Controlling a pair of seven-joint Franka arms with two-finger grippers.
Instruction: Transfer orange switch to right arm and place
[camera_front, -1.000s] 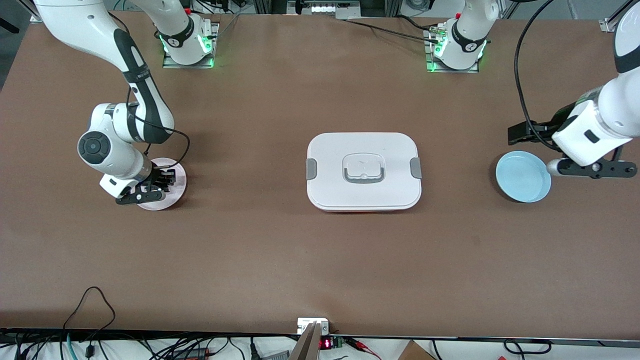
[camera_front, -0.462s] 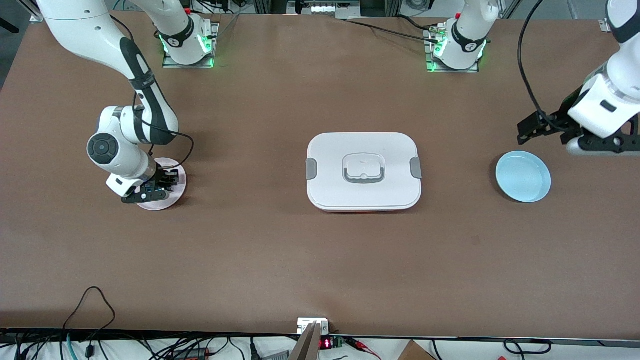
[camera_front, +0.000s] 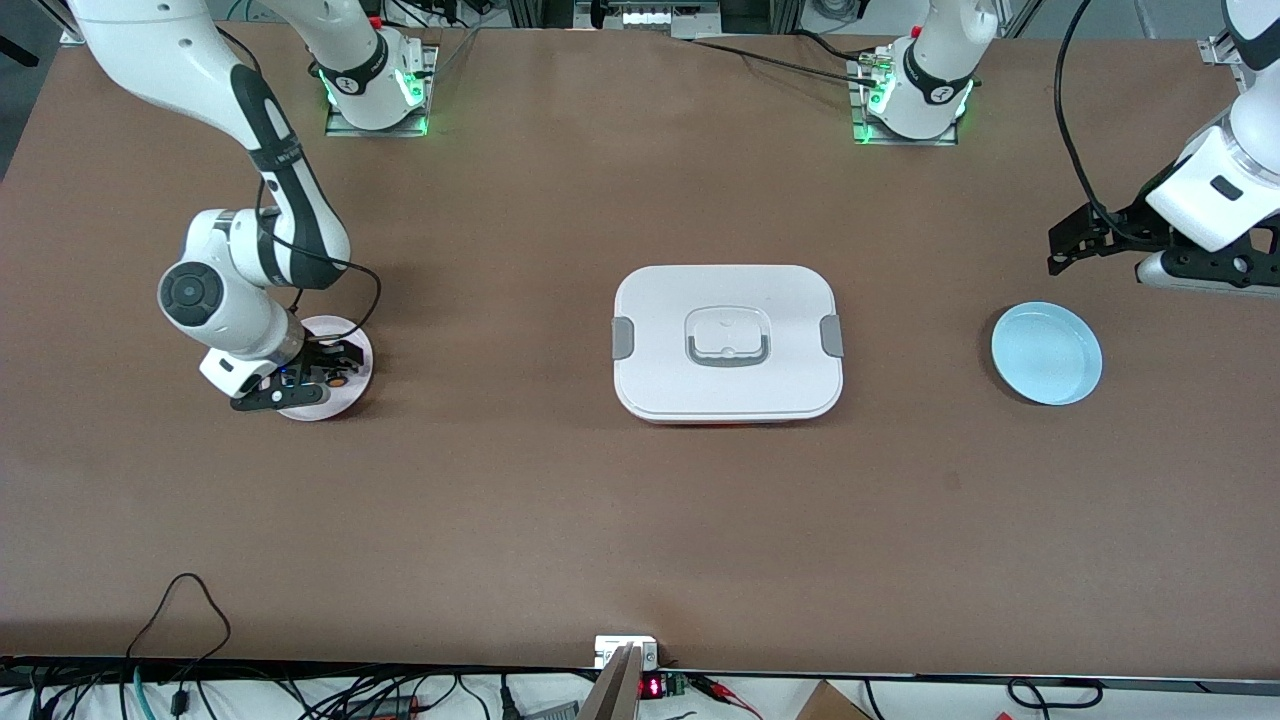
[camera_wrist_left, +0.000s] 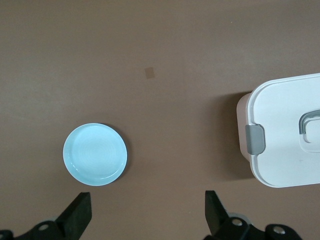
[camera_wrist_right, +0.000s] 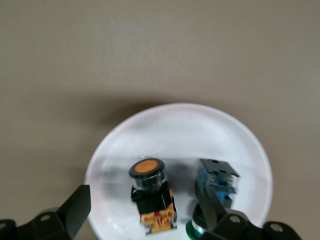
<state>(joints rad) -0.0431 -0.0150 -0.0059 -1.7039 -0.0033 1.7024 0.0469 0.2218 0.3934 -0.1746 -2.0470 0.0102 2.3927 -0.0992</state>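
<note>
The orange switch (camera_wrist_right: 150, 192), black-bodied with an orange cap, lies on its side on a pale pink plate (camera_front: 345, 400) at the right arm's end of the table. Its cap also shows in the front view (camera_front: 339, 379). My right gripper (camera_wrist_right: 145, 216) hovers just over this plate, open, with one finger on each side of the switch and not touching it; it also shows in the front view (camera_front: 322, 370). My left gripper (camera_front: 1068, 248) is open and empty, up over the table beside a light blue plate (camera_front: 1046, 352); the left wrist view shows it too (camera_wrist_left: 147, 215).
A green-capped switch (camera_wrist_right: 215, 192) with a blue-black body lies beside the orange one on the same plate. A white lidded container (camera_front: 728, 342) with grey clips sits mid-table. The light blue plate (camera_wrist_left: 95, 154) is bare.
My left arm has drawn slightly away from the blue plate toward its end of the table. My right gripper shifted slightly over the pink plate, and the orange cap now shows beside it.
</note>
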